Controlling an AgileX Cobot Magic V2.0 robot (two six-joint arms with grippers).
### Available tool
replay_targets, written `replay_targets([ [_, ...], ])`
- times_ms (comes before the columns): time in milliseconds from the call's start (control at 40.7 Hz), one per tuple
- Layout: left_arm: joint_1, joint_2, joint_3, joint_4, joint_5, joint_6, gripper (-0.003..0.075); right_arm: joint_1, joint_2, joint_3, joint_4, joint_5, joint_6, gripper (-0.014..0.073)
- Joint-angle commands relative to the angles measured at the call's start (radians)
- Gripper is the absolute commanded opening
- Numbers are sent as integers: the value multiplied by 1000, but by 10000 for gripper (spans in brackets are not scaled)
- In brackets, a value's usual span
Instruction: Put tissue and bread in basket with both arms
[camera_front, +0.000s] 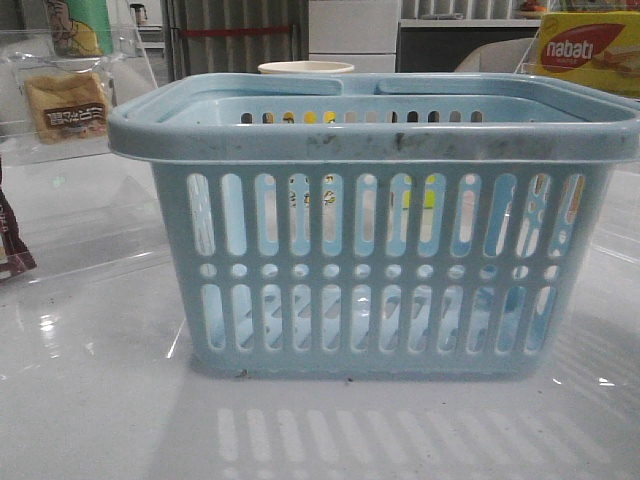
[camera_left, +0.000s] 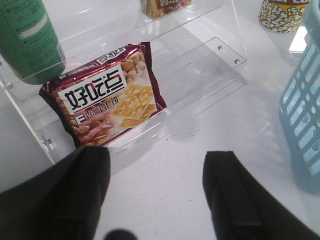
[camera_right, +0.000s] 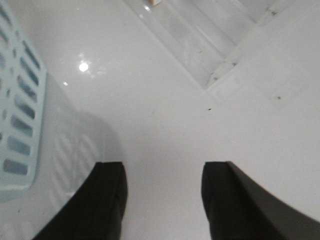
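The light-blue slotted basket (camera_front: 380, 270) fills the middle of the front view; its wall also shows in the left wrist view (camera_left: 302, 110) and the right wrist view (camera_right: 20, 115). The bread (camera_front: 65, 108), a golden slice in clear wrap with a dark lettered band, stands on a clear acrylic shelf at the far left. No tissue can be made out. My left gripper (camera_left: 157, 172) is open and empty above the white table, just in front of the shelf. My right gripper (camera_right: 165, 182) is open and empty over bare table beside the basket. Neither gripper shows in the front view.
A dark red biscuit packet (camera_left: 107, 95) lies on the low step of the clear shelf (camera_left: 210, 55), with a green bottle (camera_left: 30, 40) above it. A popcorn cup (camera_left: 282, 12) stands behind the basket. A yellow-and-red nabati box (camera_front: 585, 50) sits far right on another clear shelf (camera_right: 200, 45).
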Motion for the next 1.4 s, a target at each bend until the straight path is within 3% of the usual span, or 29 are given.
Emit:
replay_targets([
  [0, 2, 0, -33, -14, -79, -8, 476, -60, 42, -84, -15, -85, -1, 459],
  [295, 2, 0, -33, -14, -79, -8, 476, -111, 310, -316, -14, -295, -1, 459],
  [762, 2, 0, -33, -14, -79, -8, 476, -111, 648, -586, -14, -284, -1, 459],
  [1180, 2, 0, -33, -14, -79, -8, 476, -110, 798, -698, 29, -302, -1, 454],
  [1376, 2, 0, -33, -14, -79, -8, 476, -108, 802, -702, 33, -333, -1, 296],
])
